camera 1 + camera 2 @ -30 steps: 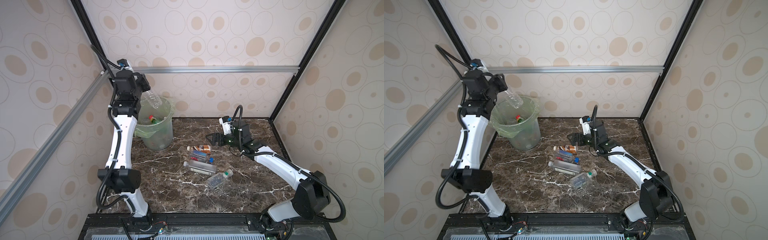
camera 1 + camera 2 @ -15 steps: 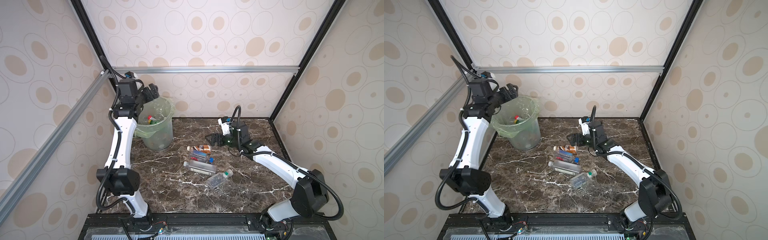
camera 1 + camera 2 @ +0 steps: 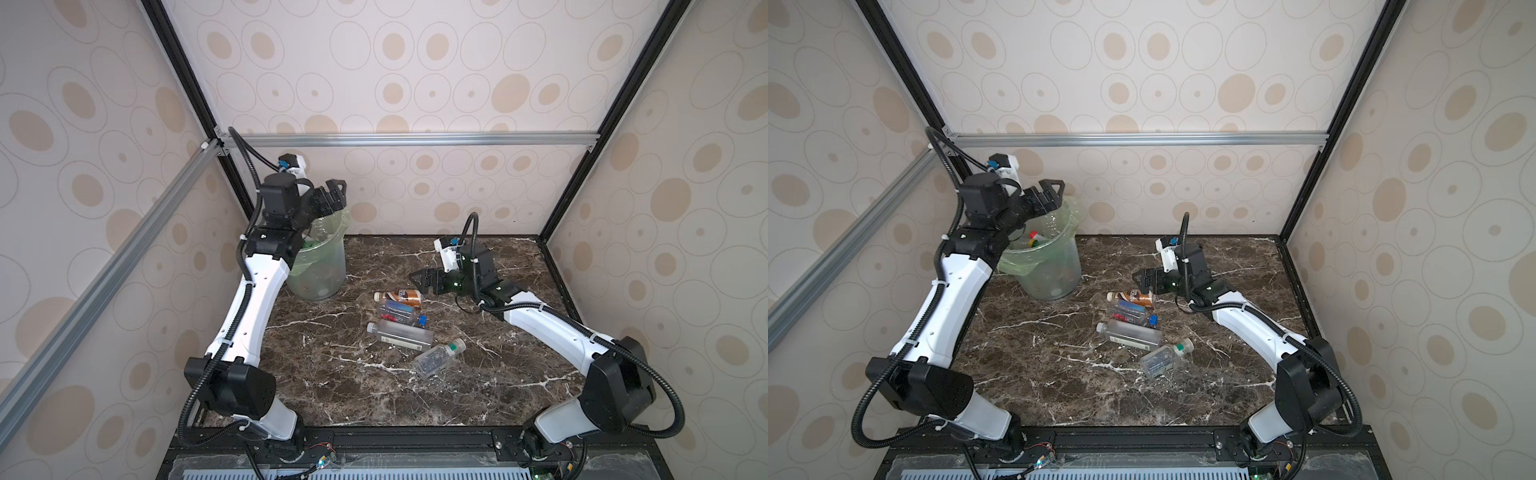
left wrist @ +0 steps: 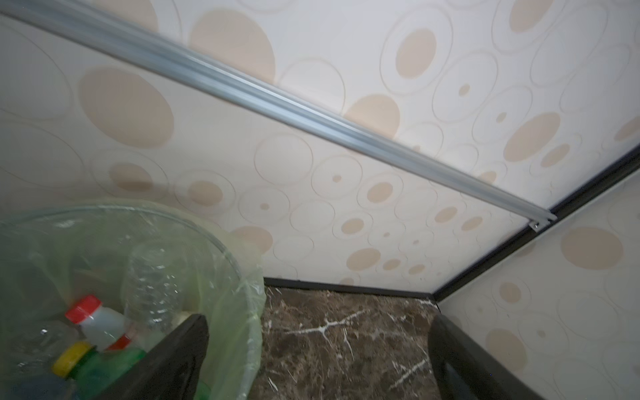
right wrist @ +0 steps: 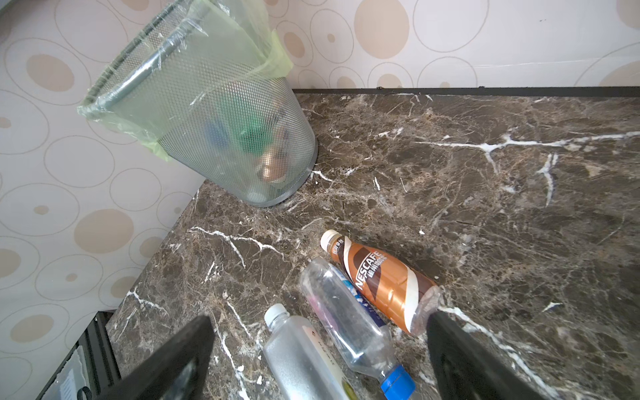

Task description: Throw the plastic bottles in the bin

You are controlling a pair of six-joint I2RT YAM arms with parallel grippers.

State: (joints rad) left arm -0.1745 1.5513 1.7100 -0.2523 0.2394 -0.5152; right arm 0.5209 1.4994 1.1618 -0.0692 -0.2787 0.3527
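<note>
Lightness is what I expect of the plastic bottles [image 3: 401,336]: they look empty, thin-walled and smooth, so they will likely dent under a hard squeeze and roll when nudged; mid-body, across the width, seems the safest hold. Right jaws stand spread wide and empty, well above the surface [image 3: 332,374]; the brown-labelled bottle [image 5: 381,280] lies just ahead with its base beside one tip, the blue-capped clear bottle [image 5: 349,322] lies between them, and the square frosted bottle [image 5: 301,356] lies beside that; a green-capped clear bottle [image 3: 436,359] lies close by the frosted one, at its base end. Left jaws are spread and hold nothing, one tip over the mouth of the bin [image 4: 242,298], the other beyond its rim; below them it holds a red-capped white bottle [image 4: 95,320], a yellow-capped green bottle [image 4: 90,363] and a crumpled clear bottle [image 4: 152,287].
</note>
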